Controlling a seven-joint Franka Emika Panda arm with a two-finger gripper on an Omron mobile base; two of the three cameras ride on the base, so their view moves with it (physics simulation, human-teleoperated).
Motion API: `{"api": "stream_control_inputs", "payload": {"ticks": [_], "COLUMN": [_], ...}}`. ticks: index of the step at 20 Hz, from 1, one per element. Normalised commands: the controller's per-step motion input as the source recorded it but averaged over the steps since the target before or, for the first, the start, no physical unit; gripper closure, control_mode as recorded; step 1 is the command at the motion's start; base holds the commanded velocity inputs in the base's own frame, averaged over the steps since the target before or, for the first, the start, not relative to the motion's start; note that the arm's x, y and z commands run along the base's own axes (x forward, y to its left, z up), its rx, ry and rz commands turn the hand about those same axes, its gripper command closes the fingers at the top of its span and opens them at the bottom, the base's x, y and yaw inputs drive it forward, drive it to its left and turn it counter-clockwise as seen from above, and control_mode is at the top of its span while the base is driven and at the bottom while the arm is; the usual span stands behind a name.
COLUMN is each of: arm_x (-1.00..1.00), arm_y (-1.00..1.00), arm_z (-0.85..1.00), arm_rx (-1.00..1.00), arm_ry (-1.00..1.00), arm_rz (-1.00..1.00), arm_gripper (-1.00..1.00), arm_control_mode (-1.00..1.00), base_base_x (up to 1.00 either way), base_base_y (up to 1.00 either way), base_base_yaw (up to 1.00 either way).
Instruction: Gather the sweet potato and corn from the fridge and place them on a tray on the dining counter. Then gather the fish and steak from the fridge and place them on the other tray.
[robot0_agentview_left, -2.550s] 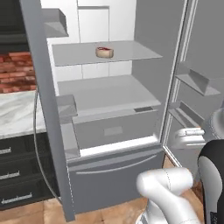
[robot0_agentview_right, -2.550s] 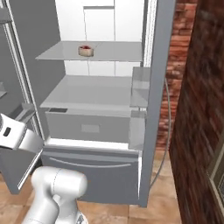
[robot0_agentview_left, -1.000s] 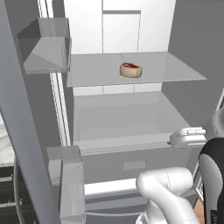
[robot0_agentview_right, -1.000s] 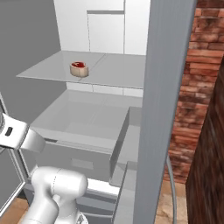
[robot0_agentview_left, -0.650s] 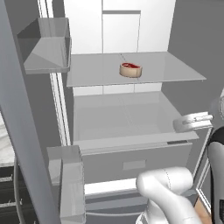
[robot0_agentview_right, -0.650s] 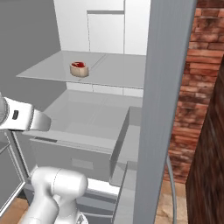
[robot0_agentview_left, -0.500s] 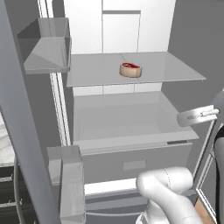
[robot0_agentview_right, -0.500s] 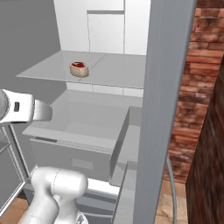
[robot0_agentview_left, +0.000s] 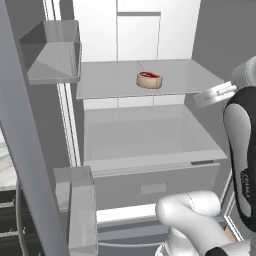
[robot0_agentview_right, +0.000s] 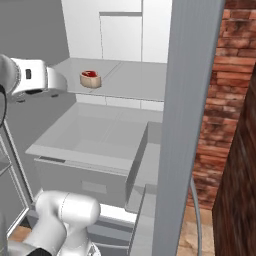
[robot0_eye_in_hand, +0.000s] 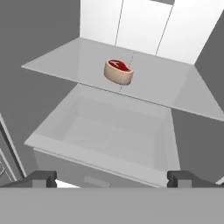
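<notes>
The fridge (robot0_agentview_left: 110, 82) stands open in front of me. The steak (robot0_agentview_left: 149, 79) (robot0_agentview_right: 90, 78) (robot0_eye_in_hand: 119, 71), a small red slab with a pale rim, lies alone on the glass shelf near its middle. My gripper (robot0_agentview_left: 216, 95) (robot0_agentview_right: 59, 82) (robot0_eye_in_hand: 111, 180) is open with nothing between its fingers. It hangs at shelf height outside the fridge, to the right of the shelf's front edge and short of the steak. The sweet potato, corn, fish, trays and dining counter are out of view.
Below the shelf a wide grey drawer (robot0_eye_in_hand: 113, 135) is open at the top. The left door carries bins (robot0_agentview_left: 55, 55) (robot0_agentview_left: 80, 205). The right door's edge (robot0_agentview_right: 190, 100) stands close by, with a brick wall (robot0_agentview_right: 227, 110) beyond. Dark cabinets (robot0_agentview_left: 7, 220) sit at far left.
My hand has risen from drawer height to shelf height and swung toward the fridge opening. Before that, the base drew closer to the fridge. The steak has not moved.
</notes>
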Motion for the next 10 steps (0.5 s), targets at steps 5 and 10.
{"api": "stream_control_inputs", "payload": {"ticks": [5,10], "arm_x": [0.58,0.74], "arm_y": [0.0,0.0], "arm_z": [0.01,-0.17], "arm_rx": [-0.06,0.0], "arm_ry": [0.0,0.04], "arm_rz": [0.1,0.13], "arm_gripper": [-1.0,-1.0], "arm_control_mode": [-1.0,-1.0], "base_base_x": [0.0,0.0], "base_base_y": [0.0,0.0], "base_base_yaw": [0.0,0.0]}}
